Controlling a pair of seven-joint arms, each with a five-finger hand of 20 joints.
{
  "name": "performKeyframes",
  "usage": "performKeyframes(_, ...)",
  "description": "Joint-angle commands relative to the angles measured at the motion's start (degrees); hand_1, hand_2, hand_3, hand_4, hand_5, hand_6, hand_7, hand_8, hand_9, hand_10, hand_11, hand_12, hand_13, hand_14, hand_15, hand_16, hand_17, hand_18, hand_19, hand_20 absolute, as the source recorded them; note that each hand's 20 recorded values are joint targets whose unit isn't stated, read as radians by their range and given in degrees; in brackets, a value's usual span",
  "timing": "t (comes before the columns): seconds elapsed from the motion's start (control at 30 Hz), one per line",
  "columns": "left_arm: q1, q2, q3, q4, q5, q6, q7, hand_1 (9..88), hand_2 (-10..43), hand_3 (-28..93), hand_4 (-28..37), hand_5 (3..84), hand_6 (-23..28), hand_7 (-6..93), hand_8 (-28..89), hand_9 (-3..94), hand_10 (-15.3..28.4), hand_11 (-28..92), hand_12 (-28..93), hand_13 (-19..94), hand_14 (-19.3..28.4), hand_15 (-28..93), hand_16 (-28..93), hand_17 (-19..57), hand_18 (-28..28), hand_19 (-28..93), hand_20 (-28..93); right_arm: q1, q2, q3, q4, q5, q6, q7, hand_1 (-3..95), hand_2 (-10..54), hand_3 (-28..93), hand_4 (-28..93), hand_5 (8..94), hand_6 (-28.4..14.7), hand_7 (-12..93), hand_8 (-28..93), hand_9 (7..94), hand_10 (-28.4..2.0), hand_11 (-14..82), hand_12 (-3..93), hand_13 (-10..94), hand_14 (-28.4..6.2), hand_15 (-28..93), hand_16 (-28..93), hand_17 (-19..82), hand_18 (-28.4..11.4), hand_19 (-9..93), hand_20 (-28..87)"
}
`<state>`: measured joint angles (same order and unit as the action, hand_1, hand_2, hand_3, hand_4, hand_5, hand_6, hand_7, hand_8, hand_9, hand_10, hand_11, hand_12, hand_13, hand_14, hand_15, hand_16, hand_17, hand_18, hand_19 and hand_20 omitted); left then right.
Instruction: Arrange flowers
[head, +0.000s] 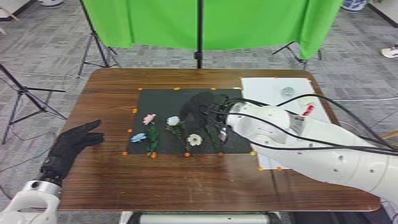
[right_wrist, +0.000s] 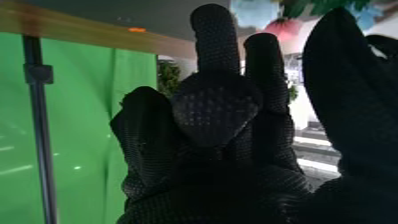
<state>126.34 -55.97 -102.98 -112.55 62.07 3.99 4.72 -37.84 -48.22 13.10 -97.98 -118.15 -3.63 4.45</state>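
Four artificial flowers lie on a dark mat (head: 164, 96) on the brown wooden surface (head: 124, 187). On the mat's left part, a pink flower (head: 148, 119) lies farther from the robot than a blue flower (head: 138, 137). To their right is a white flower (head: 172, 120), and right of that and nearer the robot is a white daisy-like flower (head: 194, 140), its face up. Green stems and leaves run toward the mat's near edge.

The right hand (head: 197, 107) is over the middle of the mat, just beside the white flower. In the right wrist view its fingers are mostly extended, loosely spread, with nothing seen in their grasp; pink and blue blooms show beyond the fingertips. Whether it touches a stem underneath, I cannot tell. The left hand (head: 75, 141) is at the left edge of the surface, apart from the flowers, its fingers relaxed and unclenched.

A white sheet (head: 262, 87) adjoins the mat on the right, partly under the right arm. On it is a small pale item (head: 287, 91), possibly a container, too small to name. Behind the surface hangs a green cloth (head: 258, 25); on the floor farther back stands a blue-and-white pot (head: 354, 4), its contents unclear.
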Motion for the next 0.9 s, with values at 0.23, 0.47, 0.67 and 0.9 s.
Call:
performKeyframes(0.23, 0.67, 0.01, -0.26, -0.01, 0.34, -1.25, -1.06, 23.4, 19.0, 65, -28.2, 44.9, 3.1, 8.9, -6, 48.9, 15.3, 19, 11, 42, 19.7, 18, -4, 10.3, 12.7, 11, 14, -2.88, 2.77, 8.84, -0.25, 2.94, 5.04, 2.13, 36.3, -9.5, 69, -18, 57.9, 4.0, 23, -13, 72.7, -12.2, 18.7, 21.5, 85, -3.1, 65, 34, 57, -15.9, 93, 59)
performKeyframes(0.47, 0.81, 0.02, -0.45, -0.18, 0.39, -1.28, -1.09, 23.4, 19.1, 65, -28.1, 44.7, 3.1, 8.7, -6, 48.8, 15.3, 19, 11, 42, 19.6, 17, -4, 10.3, 12.7, 11, 14, -3.11, 3.17, 5.48, -3.52, 7.46, 2.99, 6.99, 37.3, -9.5, 68, -19, 64.7, 0.9, 22, -11, 80.9, -11.0, 22.9, 22.2, 86, -3.4, 65, 33, 59, -16.1, 93, 59)
performKeyframes(0.67, 0.62, 0.04, -0.33, -0.09, 0.43, -1.34, -0.92, 23.4, 19.0, 65, -28.1, 44.8, 3.3, 8.7, -6, 48.9, 15.3, 19, 11, 42, 19.6, 18, -4, 10.3, 12.7, 11, 14, -5.63, 4.26, 10.12, -8.41, 21.97, -3.37, 10.09, 37.2, -9.5, 67, -18, 73.8, -0.3, 22, -2, 86.8, -11.0, 27.4, 24.5, 89, -3.7, 64, 34, 61, -16.6, 93, 60)
performKeyframes(0.9, 0.72, -0.10, -0.42, -0.07, 0.46, -1.34, -1.02, 23.4, 19.1, 65, -28.1, 44.8, 3.3, 8.7, -6, 48.9, 15.3, 19, 11, 42, 19.6, 18, -4, 10.3, 12.7, 11, 14, -7.14, 5.22, 10.56, -12.29, 32.01, -5.97, 14.91, 31.2, 4.5, 63, -16, 79.8, -0.5, 21, -9, 89.1, -13.6, 38.2, 29.6, 91, -4.7, 63, 35, 63, -17.7, 93, 61)
